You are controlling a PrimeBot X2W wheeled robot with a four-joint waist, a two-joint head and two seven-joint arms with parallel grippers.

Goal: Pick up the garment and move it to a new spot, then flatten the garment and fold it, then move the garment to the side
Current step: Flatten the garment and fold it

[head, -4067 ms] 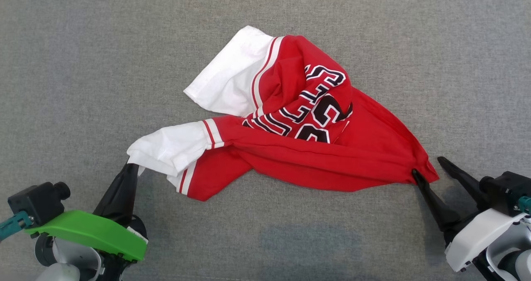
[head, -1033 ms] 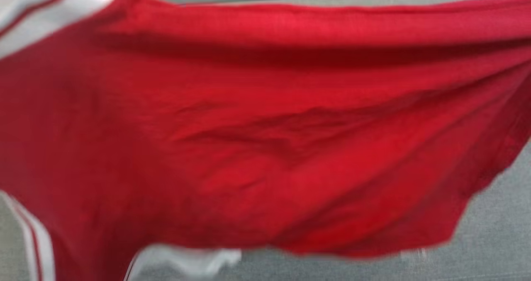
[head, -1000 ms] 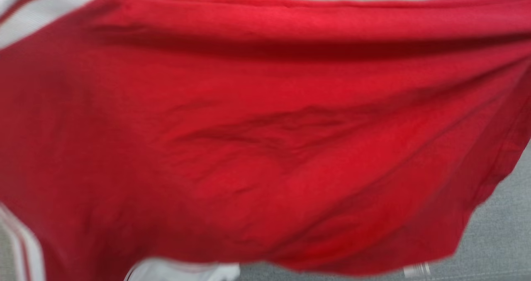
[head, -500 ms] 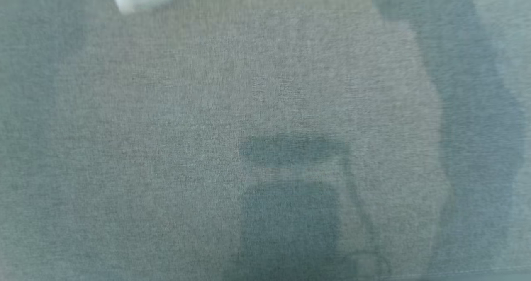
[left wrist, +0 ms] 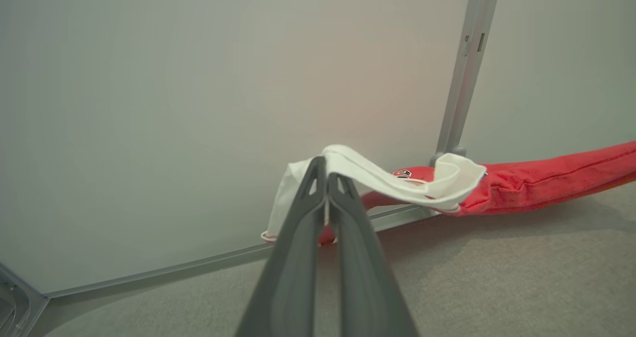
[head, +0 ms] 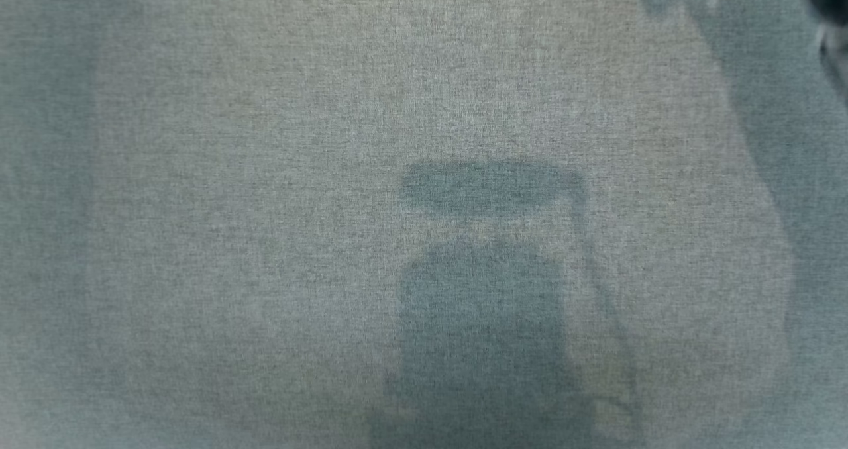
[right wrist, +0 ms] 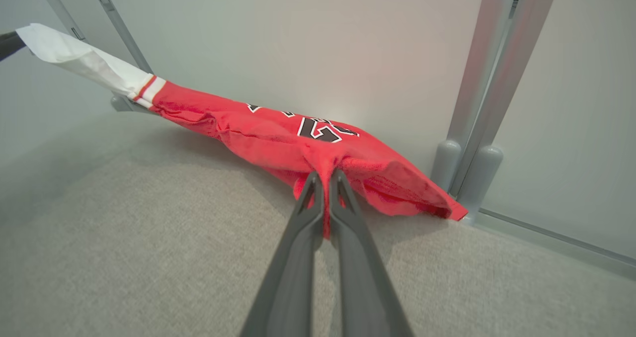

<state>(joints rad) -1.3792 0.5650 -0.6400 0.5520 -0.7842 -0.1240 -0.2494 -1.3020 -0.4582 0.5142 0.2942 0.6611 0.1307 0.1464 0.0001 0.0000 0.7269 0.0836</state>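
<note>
Red jersey cloth printed with black numerals makes up the garment, which hangs stretched between the two hands above the grey table, close to the pale wall panel at the far edge. Its middle sags low, and whether it touches the table cannot be told. The left hand is pinched fully closed on the hem of a white sleeve, and the right hand is pinched closed on a bunch of red fabric at the opposite end. The cloth looks light, soft and limp: it droops, twists into a loose rope and holds no shape, so it is likely to crumple wherever it is lowered. Thin edges could slip out of so narrow a pinch under a hard pull. For flattening, seams, hem corners and sleeve cuffs seem the soundest places to grip, since doubled fabric gives a pinch more to bite.
</note>
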